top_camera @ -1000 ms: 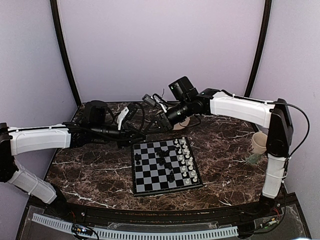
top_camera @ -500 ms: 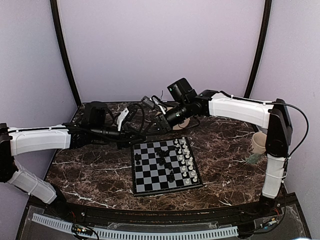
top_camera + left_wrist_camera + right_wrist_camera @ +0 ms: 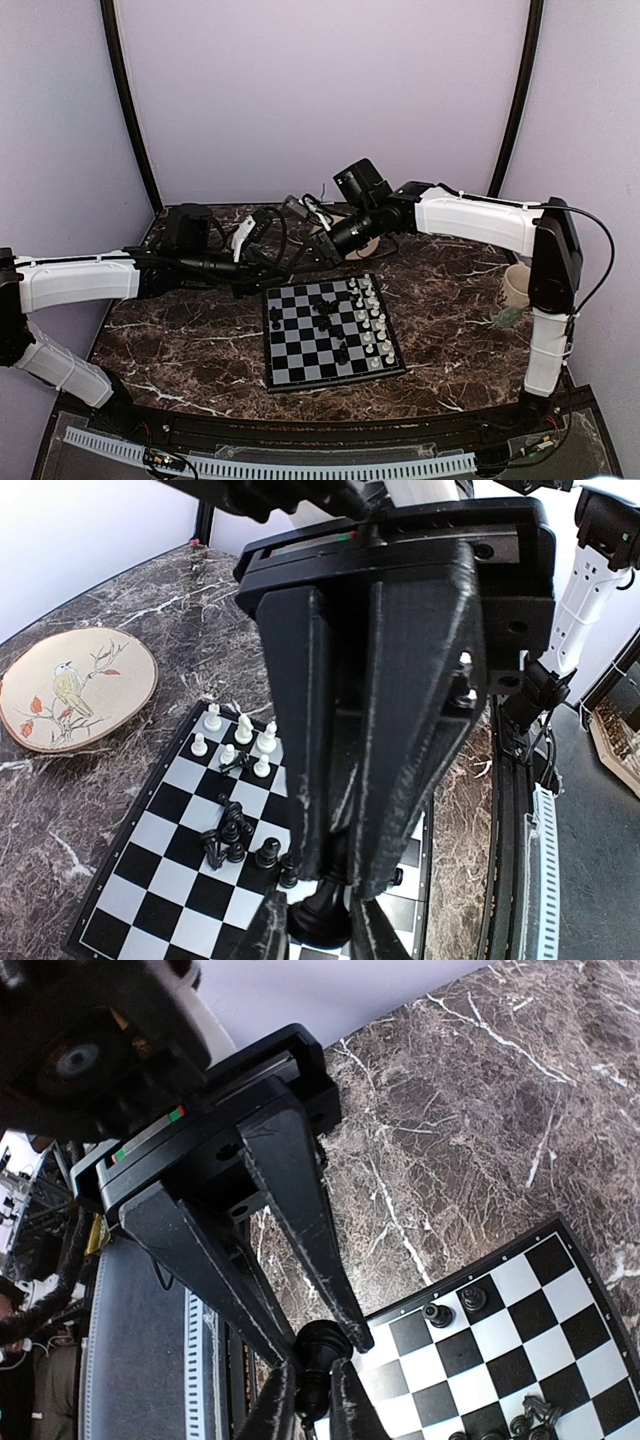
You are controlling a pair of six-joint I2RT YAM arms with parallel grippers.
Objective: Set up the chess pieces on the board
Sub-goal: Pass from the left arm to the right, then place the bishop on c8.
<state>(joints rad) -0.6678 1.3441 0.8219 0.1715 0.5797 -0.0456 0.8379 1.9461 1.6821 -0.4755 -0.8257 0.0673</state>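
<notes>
The left claw point(image 3: 325, 1348) reaches in from 9 o'clock and stays clamped on one black piece point(image 3: 312, 917). It holds the piece in the air just beyond the 12 o'clock edge of the board point(image 3: 300, 360), not on any square. A second ago the right claw point(image 3: 343, 878) stood wider around it. Now its fingers have pinched in on the same piece, so both claws grip it at once, tip to tip. Nothing on the board has shifted meanwhile. I read this as a hand-over from left to right. The piece is doubly held, and the left claw would have to let go before it can travel to a square.

Counted, there are two arms, two claws, one board and one piece aloft. On the board, two black pieces point(image 3: 437, 1312) stand side by side near the 9 o'clock edge. A heap of black pieces point(image 3: 225, 835) lies tipped near the centre, too tangled to count. The white pieces point(image 3: 243, 725) line the 3 o'clock edge in two files. Six show clearly in the left wrist view and the rest are hidden. One floral plate point(image 3: 120, 680) lies off the 1 o'clock corner. At 3 o'clock on the tabletop point(image 3: 180, 340) stands one cup point(image 3: 518, 285).
</notes>
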